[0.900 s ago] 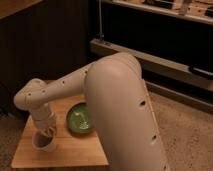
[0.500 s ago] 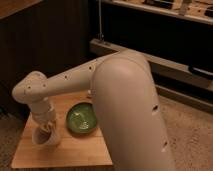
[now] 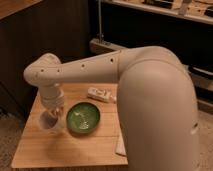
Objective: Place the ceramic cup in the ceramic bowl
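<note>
The ceramic cup (image 3: 48,122), small and whitish with a round mouth, is at the left of the wooden table (image 3: 65,147). My gripper (image 3: 52,114) hangs straight down from the white arm's wrist (image 3: 50,92) and is right at the cup's mouth, partly hiding it. The ceramic bowl (image 3: 83,118), glossy green and shallow, stands upright and empty just right of the cup, close beside it.
A flat white rectangular object (image 3: 100,94) lies behind the bowl. Another pale flat item (image 3: 121,145) lies at the table's right edge under my arm. A dark wall is behind the table and shelving (image 3: 165,15) at the back right.
My gripper and the cup have shifted a little right and up, nearer to the green bowl. The bowl has not moved.
</note>
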Robot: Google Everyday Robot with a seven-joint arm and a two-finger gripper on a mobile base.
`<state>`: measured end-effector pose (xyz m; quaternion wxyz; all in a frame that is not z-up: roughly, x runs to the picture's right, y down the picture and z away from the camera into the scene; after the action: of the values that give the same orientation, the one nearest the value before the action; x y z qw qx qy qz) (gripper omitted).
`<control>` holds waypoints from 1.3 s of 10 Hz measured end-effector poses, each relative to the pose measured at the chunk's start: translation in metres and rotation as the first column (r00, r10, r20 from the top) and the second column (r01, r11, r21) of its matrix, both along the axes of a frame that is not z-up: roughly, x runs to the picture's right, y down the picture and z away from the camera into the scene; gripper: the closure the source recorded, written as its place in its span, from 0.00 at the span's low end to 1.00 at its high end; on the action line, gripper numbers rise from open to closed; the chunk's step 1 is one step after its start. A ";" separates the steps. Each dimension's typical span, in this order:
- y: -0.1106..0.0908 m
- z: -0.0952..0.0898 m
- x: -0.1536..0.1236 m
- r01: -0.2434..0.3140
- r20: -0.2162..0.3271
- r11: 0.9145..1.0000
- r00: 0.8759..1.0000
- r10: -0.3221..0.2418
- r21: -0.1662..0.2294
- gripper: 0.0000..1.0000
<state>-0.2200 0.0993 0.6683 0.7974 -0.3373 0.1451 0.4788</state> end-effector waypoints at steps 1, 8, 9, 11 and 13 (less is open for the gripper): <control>-0.012 0.001 0.010 -0.028 -0.003 0.999 1.000 0.028 0.015 0.86; -0.038 0.030 0.078 -0.167 -0.053 0.982 0.984 0.172 0.084 0.86; -0.037 0.030 0.086 -0.184 -0.060 0.979 0.980 0.190 0.089 0.86; -0.026 0.045 0.105 -0.229 -0.085 0.969 0.968 0.237 0.097 0.86; -0.023 0.057 0.121 -0.252 -0.100 0.962 0.960 0.262 0.102 0.86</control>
<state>-0.0991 0.0767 0.7257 0.7329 -0.2903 0.1237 0.6027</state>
